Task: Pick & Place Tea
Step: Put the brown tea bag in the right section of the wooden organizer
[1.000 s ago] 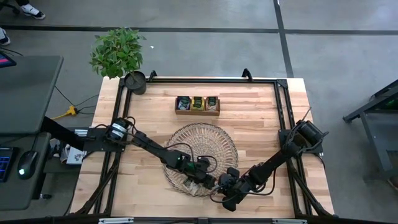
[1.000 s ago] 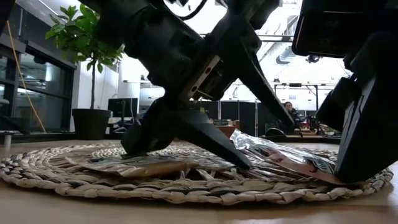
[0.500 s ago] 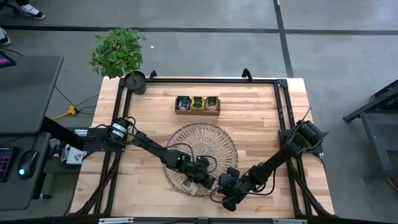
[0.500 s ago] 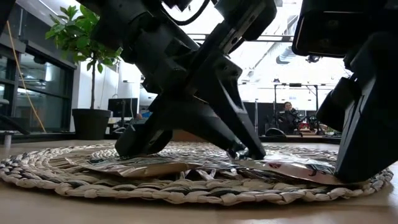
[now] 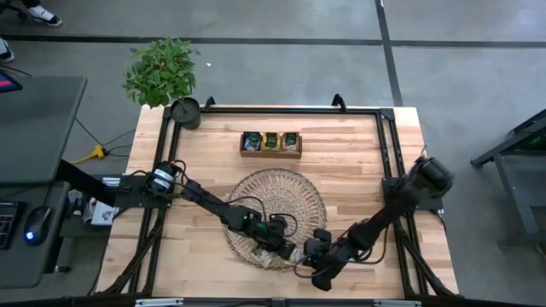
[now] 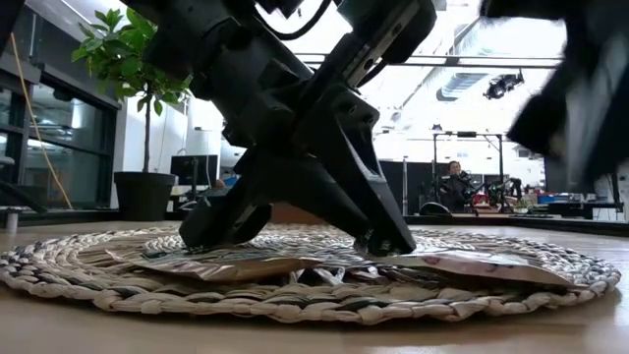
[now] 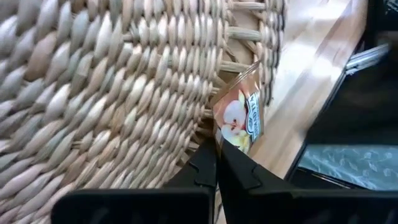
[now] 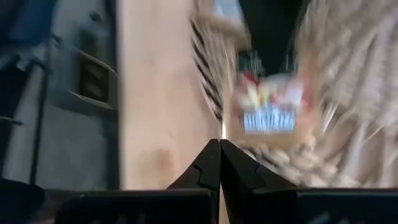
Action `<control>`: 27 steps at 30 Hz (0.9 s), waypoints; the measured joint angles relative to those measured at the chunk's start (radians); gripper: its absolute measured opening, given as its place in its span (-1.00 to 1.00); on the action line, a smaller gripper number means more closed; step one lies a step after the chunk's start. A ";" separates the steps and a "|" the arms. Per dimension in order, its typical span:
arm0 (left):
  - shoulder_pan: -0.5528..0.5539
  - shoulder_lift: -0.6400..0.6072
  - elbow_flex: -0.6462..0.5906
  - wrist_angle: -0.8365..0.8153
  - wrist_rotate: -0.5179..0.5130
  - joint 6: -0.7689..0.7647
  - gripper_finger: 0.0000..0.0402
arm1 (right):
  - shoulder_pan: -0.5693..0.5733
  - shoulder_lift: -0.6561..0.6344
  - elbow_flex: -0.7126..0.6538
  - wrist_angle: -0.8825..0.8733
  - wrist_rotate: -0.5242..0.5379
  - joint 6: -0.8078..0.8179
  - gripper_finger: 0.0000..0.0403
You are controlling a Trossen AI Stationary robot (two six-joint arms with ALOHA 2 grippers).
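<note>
Our left gripper [image 7: 217, 146] is pinching a tea sachet [image 7: 239, 115] at the woven tray's [image 5: 303, 189] near-right rim for lifting out; right gripper [image 5: 322, 277], pressed together and empty, sits just off the rim, clear.

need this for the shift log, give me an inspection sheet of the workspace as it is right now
surface: light wooden table with a black frame along its edges
job's things: round woven tray mid-table; flat tea sachets lie on it, one sachet at the tray's rim; wooden box holds three groups of sachets
clutter: nothing seen on the table besides these
grippers: left gripper low over the tray's near rim, fingers shut on the sachet's edge; right gripper just off the tray's rim, shut, holding nothing
cables: yellow cable on the floor left of the table
surroundings: potted plant at the table's far left corner; desk with a mouse to the left; a person seated far behind
</note>
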 joint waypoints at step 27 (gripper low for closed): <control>0.193 -0.058 0.537 -0.802 0.136 0.738 -1.00 | 0.060 -0.501 0.005 -0.633 0.011 -0.150 -1.00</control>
